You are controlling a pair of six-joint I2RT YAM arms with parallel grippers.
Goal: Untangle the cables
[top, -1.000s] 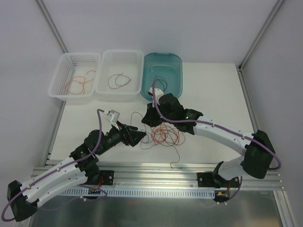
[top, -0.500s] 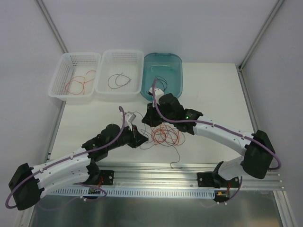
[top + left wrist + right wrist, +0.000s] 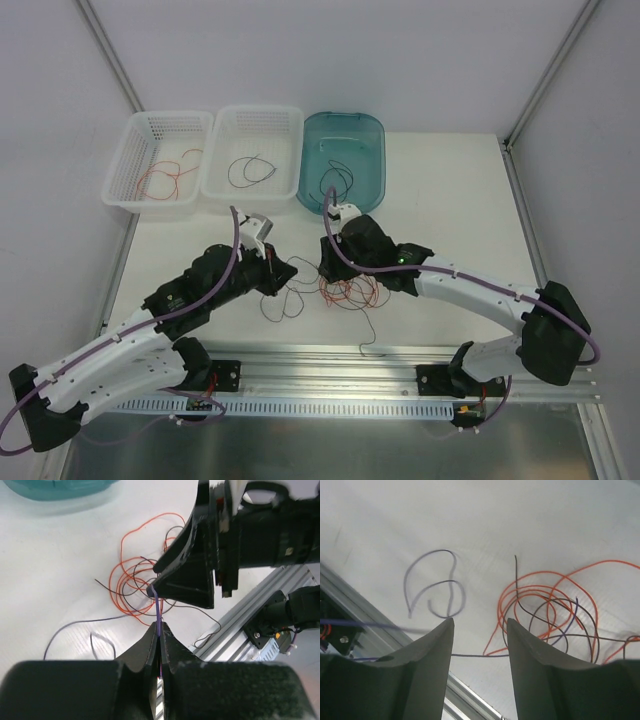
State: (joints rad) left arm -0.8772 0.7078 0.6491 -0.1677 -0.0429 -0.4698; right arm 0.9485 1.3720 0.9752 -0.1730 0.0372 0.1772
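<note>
The cables (image 3: 348, 290) lie as a tangle of red-orange and dark loops on the white table, under my right gripper. My left gripper (image 3: 159, 626) is shut on one thin dark cable. That cable runs in a slack curve from its tips toward the right gripper's fingers (image 3: 185, 580). In the top view the left gripper (image 3: 277, 279) sits just left of the tangle. My right gripper (image 3: 480, 622) stands open over the tangle's left side. A dark cable (image 3: 480, 655) crosses the gap between its fingers, and the red-orange loops (image 3: 545, 597) lie to the right. A loose dark loop (image 3: 435, 587) lies apart on the left.
Along the back stand a white basket (image 3: 125, 170) holding a red cable, a second white basket (image 3: 215, 165) holding a black cable, and a teal bin (image 3: 375, 160). An aluminium rail (image 3: 330, 360) runs along the near table edge.
My left gripper has gone from open to shut on a dark cable. My right gripper has opened and shifted slightly nearer, over the tangle.
</note>
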